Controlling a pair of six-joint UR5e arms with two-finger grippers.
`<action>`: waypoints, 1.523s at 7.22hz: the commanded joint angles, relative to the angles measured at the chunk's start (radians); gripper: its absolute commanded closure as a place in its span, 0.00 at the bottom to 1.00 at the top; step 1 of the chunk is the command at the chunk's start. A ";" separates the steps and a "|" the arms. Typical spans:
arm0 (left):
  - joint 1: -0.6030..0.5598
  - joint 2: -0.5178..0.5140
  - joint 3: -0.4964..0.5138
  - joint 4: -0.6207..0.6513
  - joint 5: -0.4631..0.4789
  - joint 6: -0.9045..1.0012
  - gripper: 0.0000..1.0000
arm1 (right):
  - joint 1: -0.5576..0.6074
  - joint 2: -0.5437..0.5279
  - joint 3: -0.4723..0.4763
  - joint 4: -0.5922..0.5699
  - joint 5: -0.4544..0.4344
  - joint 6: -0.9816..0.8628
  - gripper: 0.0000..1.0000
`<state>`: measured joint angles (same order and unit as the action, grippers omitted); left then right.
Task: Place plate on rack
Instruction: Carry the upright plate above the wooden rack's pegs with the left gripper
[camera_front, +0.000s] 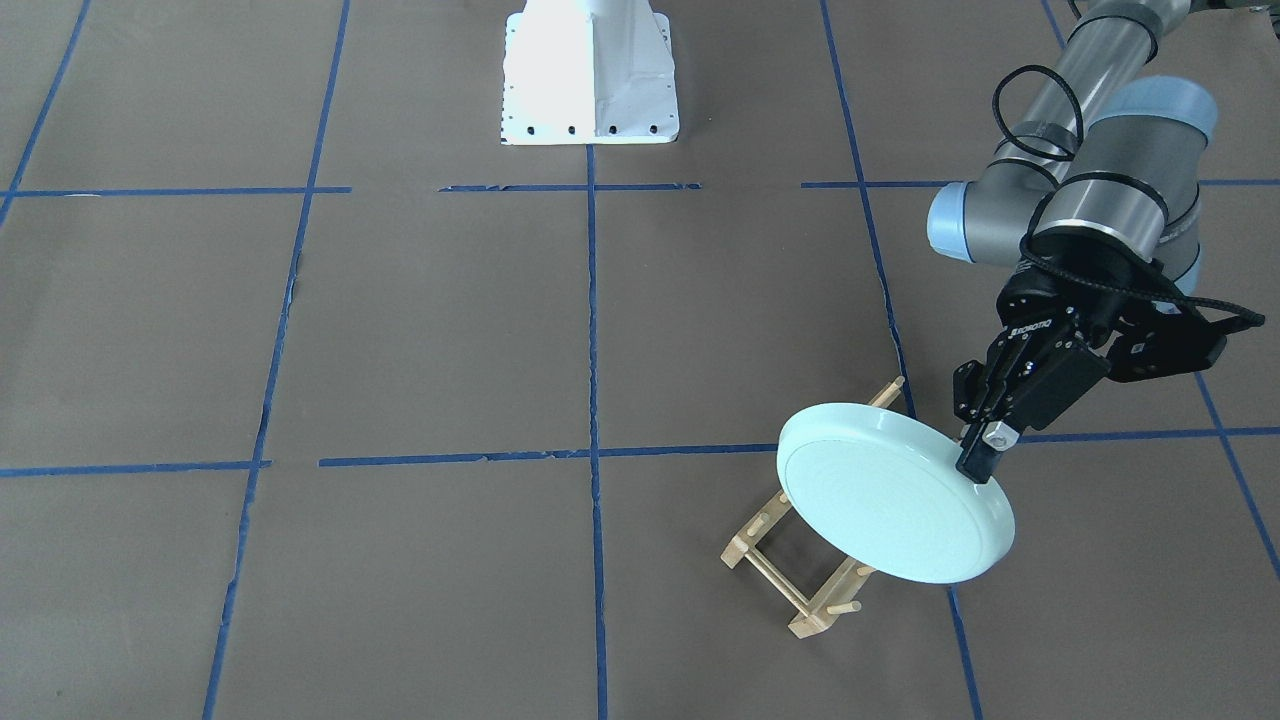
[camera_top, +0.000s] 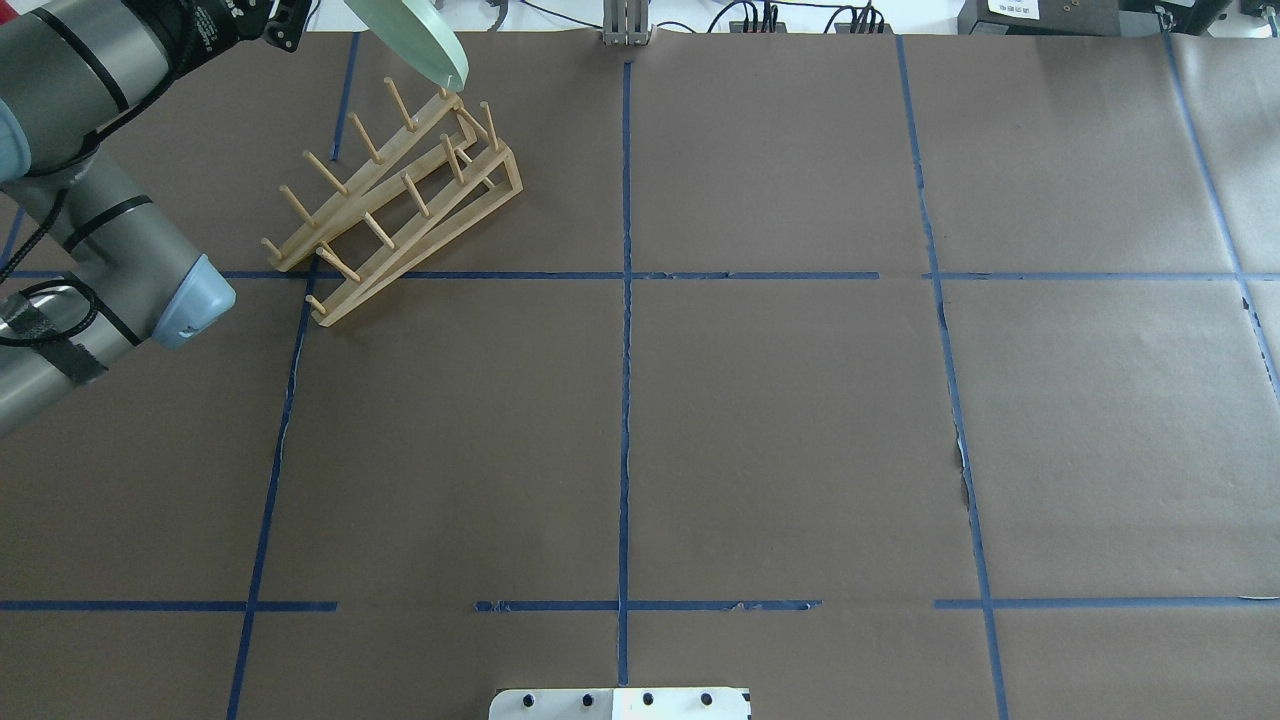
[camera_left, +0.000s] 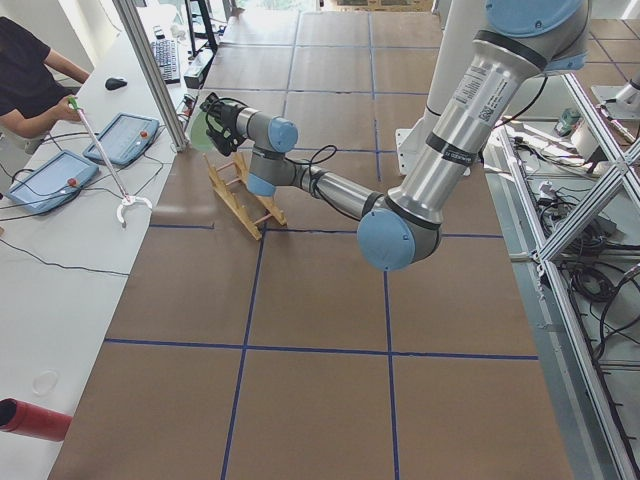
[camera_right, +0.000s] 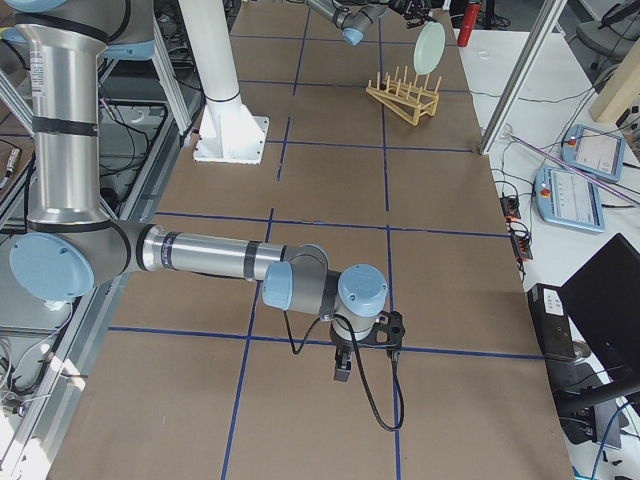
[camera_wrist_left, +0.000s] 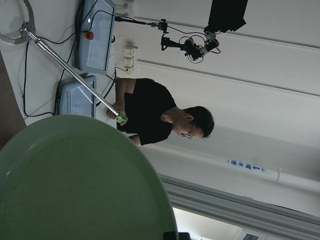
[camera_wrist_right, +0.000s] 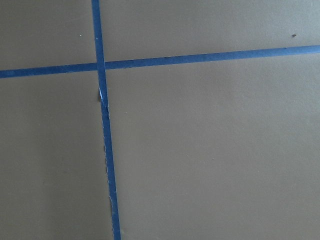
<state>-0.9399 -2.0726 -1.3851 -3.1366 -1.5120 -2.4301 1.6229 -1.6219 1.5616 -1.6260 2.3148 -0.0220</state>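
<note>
rack (camera_front: 815, 615) on the brown table (camera_front: 400, 330), pegs up, every slot bare in the overhead view – nothing seated yet. plate (camera_front: 895, 495) clear of the table, tipped up on edge, hanging over the rack's end on the operators' side. seen from overhead, lower rim just by the last pegs; touching them or not, cannot tell. judged: pick-up and carry done, roughly two thirds through. left to do: line the rim up with a gap between pegs, lower it in, let go, back away.

left gripper (camera_front: 982, 465) clenched on the plate's rim, at the edge toward the robot. one finger visible over the rim, the other hidden behind it. wrist angled down and toward the operators, black cable looped along the forearm. arm reaching long across its own side of the table. left wrist view half filled by the plate's pale green face, with the room and a person beyond.

farthest off, right gripper (camera_right: 342, 368) low over the table near a crossing of blue tape, pointing straight down, well apart from rack and plate. shown only by the side camera, so clenched or released cannot be told. nothing visibly held; right wrist view only brown paper and tape – no part in the job at this point, by the look of it.
</note>
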 joint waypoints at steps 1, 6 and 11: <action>0.044 0.008 0.004 -0.008 0.045 0.003 1.00 | 0.000 -0.001 0.000 0.000 0.000 0.001 0.00; 0.061 -0.004 0.064 -0.006 0.073 0.000 1.00 | 0.000 -0.001 0.000 0.000 0.000 0.001 0.00; 0.067 -0.037 0.141 -0.003 0.099 -0.003 1.00 | 0.000 -0.001 0.000 0.000 0.000 -0.001 0.00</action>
<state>-0.8735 -2.1008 -1.2630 -3.1404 -1.4160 -2.4326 1.6229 -1.6229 1.5616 -1.6260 2.3148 -0.0218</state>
